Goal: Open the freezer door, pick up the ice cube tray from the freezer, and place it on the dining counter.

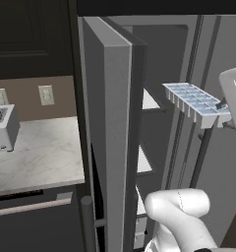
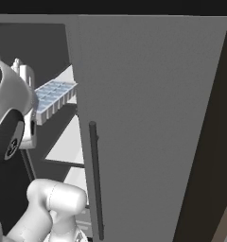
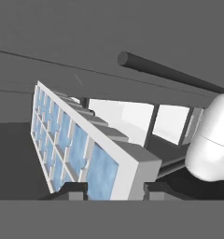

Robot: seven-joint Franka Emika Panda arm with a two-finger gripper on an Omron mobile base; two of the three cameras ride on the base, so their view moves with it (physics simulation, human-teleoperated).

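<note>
Hand view has the pincer (image 3: 111, 190) clenched on one end of the ice cube tray (image 3: 74, 144), a fingertip (image 3: 72, 190) at each side; tray held in the air before the open freezer (image 1: 157, 147), beside its swung-out freezer door (image 1: 107, 142)

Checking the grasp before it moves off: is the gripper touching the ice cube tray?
Touching. In the hand view both fingertips press against the near end of the ice cube tray, and the left base view shows it lifted clear of the shelves.
</note>
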